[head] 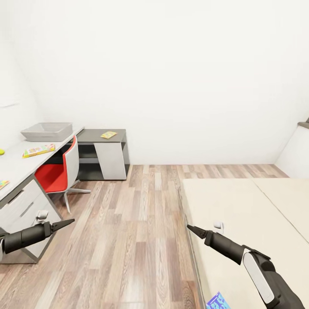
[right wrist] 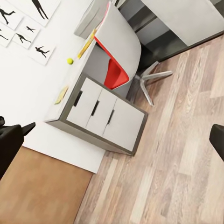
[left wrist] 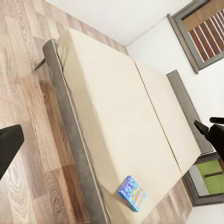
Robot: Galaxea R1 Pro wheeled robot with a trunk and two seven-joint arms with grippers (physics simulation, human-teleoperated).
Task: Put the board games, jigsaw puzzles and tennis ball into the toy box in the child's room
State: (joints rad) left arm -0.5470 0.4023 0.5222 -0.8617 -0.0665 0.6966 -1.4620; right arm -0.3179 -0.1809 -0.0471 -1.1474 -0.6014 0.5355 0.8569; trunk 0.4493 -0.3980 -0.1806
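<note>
A grey toy box [head: 46,131] stands at the far end of the long desk [head: 17,165] on the left. A colourful flat box [head: 38,149] lies in front of it, the tennis ball [head: 1,151] sits at the picture's edge, and another flat piece [head: 3,184] lies nearer me. A yellow flat box [head: 108,134] rests on the low side desk. A blue board game [left wrist: 131,192] lies near the bed's edge, beside my right arm. My left gripper [head: 64,223] hangs open by the desk drawers. My right gripper [head: 191,228] is open and empty at the bed's edge.
A red swivel chair [head: 58,174] is tucked under the desk. The wide beige bed [head: 249,214] takes up the right side. Wooden floor [head: 128,223] runs between desk and bed. Drawers [right wrist: 102,114] form the desk's near end.
</note>
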